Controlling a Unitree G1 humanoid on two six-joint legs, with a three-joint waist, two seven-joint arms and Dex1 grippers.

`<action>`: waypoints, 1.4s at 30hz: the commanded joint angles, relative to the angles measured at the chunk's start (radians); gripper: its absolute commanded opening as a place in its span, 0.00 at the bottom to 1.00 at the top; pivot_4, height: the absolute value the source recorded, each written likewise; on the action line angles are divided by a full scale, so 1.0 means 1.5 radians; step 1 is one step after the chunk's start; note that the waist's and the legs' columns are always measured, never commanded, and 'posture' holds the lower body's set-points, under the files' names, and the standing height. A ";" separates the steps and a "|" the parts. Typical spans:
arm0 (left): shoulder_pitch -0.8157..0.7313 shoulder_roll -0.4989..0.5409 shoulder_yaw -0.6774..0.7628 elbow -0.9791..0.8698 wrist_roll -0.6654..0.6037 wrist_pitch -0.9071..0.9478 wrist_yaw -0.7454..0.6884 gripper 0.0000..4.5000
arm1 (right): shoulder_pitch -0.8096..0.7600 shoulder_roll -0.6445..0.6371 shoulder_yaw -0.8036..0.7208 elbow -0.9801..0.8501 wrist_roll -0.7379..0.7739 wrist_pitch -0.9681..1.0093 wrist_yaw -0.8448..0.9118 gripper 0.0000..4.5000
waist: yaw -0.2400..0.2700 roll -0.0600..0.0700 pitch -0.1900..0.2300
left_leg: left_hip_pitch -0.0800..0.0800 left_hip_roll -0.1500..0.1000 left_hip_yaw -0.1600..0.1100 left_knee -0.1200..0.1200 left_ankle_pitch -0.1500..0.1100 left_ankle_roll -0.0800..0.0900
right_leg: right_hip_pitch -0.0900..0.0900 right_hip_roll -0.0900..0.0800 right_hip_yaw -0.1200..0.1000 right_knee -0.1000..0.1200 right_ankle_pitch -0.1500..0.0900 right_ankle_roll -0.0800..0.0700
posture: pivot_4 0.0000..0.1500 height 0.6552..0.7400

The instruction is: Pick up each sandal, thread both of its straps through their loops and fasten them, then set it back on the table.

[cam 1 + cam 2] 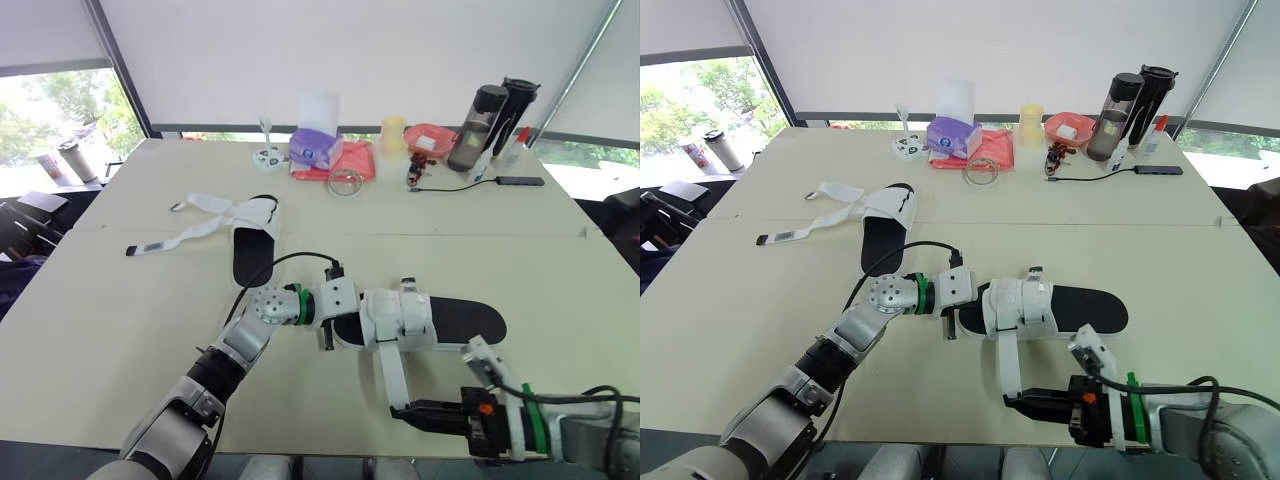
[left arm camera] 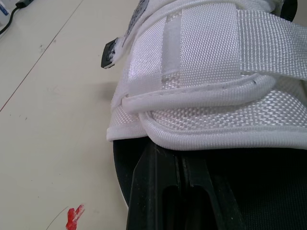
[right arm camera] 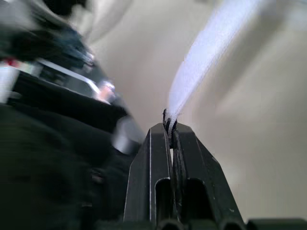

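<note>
Head views: the sandal (image 1: 455,318) lies flat on the bench (image 1: 120,340), centre-right, near the front edge. L gripper (image 1: 328,332) sits at one end of it. R gripper (image 1: 402,411) holds the tip of the strap (image 1: 390,372), stretched toward the front edge. The 2nd sandal (image 1: 252,250) lies farther back w/ straps loose, well apart. Bottles (image 1: 485,120) and clutter line the far edge, not in the way.

L wrist: fingers (image 2: 158,187) pressed together at the sole (image 2: 268,191), just under the white upper (image 2: 206,72). We judge the sole stiff enough to hold by; the upper is soft.

R wrist: fingers (image 3: 151,167) clenched on the strap tip. The webbing looks thin, light and limp, so it may slip; we advise holding close to the tip under tension.
</note>
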 commanded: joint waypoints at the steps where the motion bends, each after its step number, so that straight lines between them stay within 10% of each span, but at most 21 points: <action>1: 0.027 0.021 -0.021 0.091 0.052 0.046 0.006 0.00 | -0.050 -0.027 -0.059 -0.024 0.135 0.013 -0.006 0.01 | 0.000 0.001 0.001 | 0.000 0.000 0.000 0.000 0.000 0.000 | 0.000 0.000 0.000 0.000 0.000 0.000 | 1.00 1.00; 8: 0.024 0.015 -0.021 0.097 0.053 0.045 0.011 0.00 | -0.244 -0.010 -0.005 0.084 0.280 0.030 -0.155 0.01 | 0.002 0.002 0.004 | -0.001 0.000 0.000 0.000 0.000 0.000 | 0.000 -0.001 -0.001 -0.002 0.001 -0.001 | 1.00 1.00; 19: 0.036 0.009 -0.011 0.089 0.057 0.052 0.028 0.00 | -0.499 0.145 0.090 0.335 0.191 0.080 -0.337 0.01 | -0.001 0.003 0.005 | 0.000 0.000 -0.001 0.001 0.000 0.000 | -0.001 0.000 -0.002 -0.003 0.007 -0.001 | 1.00 1.00; 22: 0.040 0.009 -0.009 0.087 0.056 0.054 0.033 0.00 | -0.497 0.149 0.081 0.344 0.185 0.091 -0.342 0.20 | -0.001 0.004 0.005 | 0.000 0.000 -0.001 0.001 0.000 0.000 | -0.001 0.000 -0.002 -0.002 0.007 -0.001 | 1.00 1.00; 29: 0.045 0.011 -0.008 0.081 0.055 0.058 0.036 0.00 | -0.471 0.141 0.037 0.308 0.207 0.105 -0.335 0.99 | 0.000 0.004 0.005 | 0.000 0.000 -0.001 0.001 0.001 0.002 | -0.001 0.000 -0.002 -0.002 0.007 0.000 | 1.00 1.00; 42: 0.025 0.004 -0.011 0.108 0.055 0.049 0.028 0.00 | -0.552 0.045 0.216 0.295 -0.174 -0.062 -0.085 0.99 | 0.001 0.004 0.005 | 0.001 0.000 -0.001 0.001 0.000 0.001 | -0.001 0.001 -0.002 -0.002 0.007 0.001 | 1.00 1.00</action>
